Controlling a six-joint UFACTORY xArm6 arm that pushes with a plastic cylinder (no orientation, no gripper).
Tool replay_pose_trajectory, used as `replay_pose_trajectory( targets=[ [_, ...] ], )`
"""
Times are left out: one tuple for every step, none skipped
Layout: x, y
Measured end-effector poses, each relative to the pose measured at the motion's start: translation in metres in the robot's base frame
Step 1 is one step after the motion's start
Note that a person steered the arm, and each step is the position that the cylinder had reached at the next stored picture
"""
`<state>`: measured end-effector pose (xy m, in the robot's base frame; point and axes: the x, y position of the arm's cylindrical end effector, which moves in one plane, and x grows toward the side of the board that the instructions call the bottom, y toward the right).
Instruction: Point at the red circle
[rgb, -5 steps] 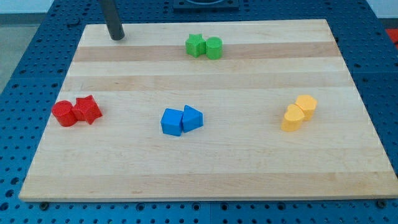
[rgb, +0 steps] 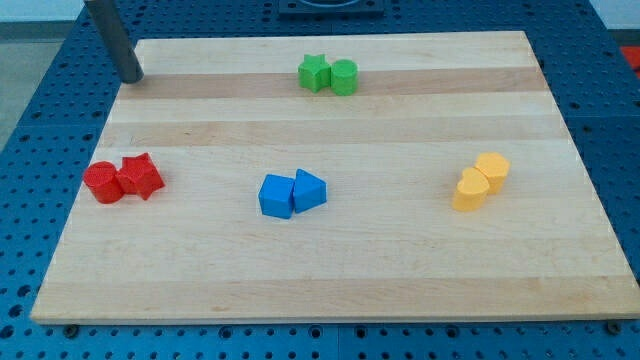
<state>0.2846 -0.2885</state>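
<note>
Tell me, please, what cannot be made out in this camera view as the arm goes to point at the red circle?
- Rod above my tip: cut off by the view's top edge.
- Red circle and red star: whether they touch; they overlap in the view.
- Rear yellow block: shape unclear, partly hidden by the front yellow block.
- Board: its near corners are cut off by the view's bottom edge.

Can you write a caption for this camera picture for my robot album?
My tip waits at the board's top-left edge, far above the red circle.

My tip (rgb: 131, 77) sits at the board's (rgb: 400, 270) top-left edge — well above the red circle (rgb: 101, 183), which touches the red star (rgb: 141, 176).
</note>
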Motion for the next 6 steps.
replay_pose_trajectory(
  targets=[
    [0.015, -0.003],
    [0.036, -0.008],
    [0.062, -0.009],
    [0.085, -0.011],
    [0.101, -0.011],
    [0.121, -0.011]
  ],
)
